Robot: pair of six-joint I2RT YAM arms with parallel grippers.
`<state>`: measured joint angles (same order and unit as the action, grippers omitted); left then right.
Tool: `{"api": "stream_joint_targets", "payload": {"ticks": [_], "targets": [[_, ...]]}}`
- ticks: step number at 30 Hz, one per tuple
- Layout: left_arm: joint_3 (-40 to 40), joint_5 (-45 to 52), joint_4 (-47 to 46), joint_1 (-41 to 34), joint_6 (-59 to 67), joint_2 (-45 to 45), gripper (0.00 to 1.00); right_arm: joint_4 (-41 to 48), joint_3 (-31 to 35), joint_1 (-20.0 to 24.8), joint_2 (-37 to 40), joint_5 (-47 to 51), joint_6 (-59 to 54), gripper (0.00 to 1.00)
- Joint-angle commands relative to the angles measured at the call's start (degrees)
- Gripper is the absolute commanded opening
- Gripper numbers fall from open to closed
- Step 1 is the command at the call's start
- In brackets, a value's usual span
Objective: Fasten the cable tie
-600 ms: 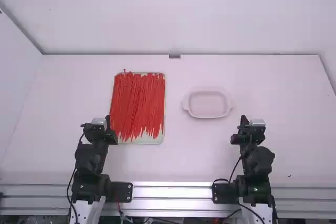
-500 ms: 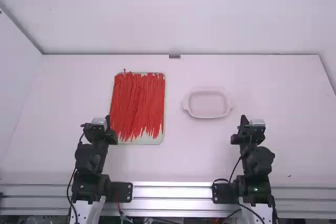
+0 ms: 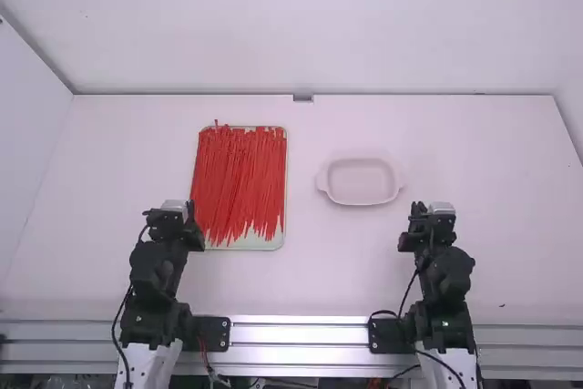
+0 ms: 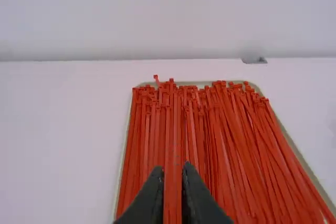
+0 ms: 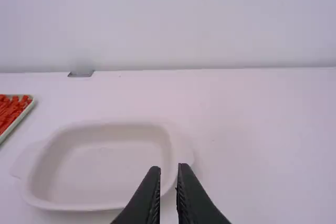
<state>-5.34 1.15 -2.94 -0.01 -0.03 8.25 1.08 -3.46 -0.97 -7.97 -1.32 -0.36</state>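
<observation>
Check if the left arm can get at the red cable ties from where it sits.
Probably yes. The left hand sits just at the near edge of the cable ties on their tray, with nothing between them.

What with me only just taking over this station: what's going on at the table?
Nothing is being handled yet. Both arms sit low near their bases. The left gripper, empty and shut, points at the pile of red cable ties on their tray. The right gripper, also empty and shut, faces the empty white dish next to the tray. No tie has been picked up or fastened.
</observation>
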Motion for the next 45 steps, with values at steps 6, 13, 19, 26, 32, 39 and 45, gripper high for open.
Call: {"api": "stream_joint_targets", "payload": {"ticks": [6,13,19,26,32,39,45], "targets": [[-7.7,1.6,-2.4,-0.5,0.4,8.3,0.20,1.4,-7.8,-2.5,-8.9,0.3,0.8,0.20],[-15.4,3.4,-5.9,-0.9,0.8,19.5,0.34,5.1,-15.2,-6.7,-19.4,1.4,2.6,0.34],[-21.6,5.3,-8.2,-1.3,1.1,29.1,0.45,8.5,-21.5,-10.7,-27.1,2.0,3.7,0.46],[-29.5,7.2,-11.7,-1.5,1.4,40.0,0.59,12.2,-28.7,-14.4,-36.9,2.4,3.5,0.59],[-36.6,8.9,-14.6,-1.8,1.7,50.0,0.71,16.2,-35.2,-14.3,-46.0,2.0,1.5,0.71],[-43.3,10.3,-17.1,-2.3,2.0,59.2,0.82,19.5,-41.1,-12.9,-54.5,-1.8,1.8,0.82],[-48.2,11.5,-18.8,-2.5,3.0,66.1,0.90,22.0,-45.5,-14.1,-60.6,-4.7,1.9,0.90]]}}
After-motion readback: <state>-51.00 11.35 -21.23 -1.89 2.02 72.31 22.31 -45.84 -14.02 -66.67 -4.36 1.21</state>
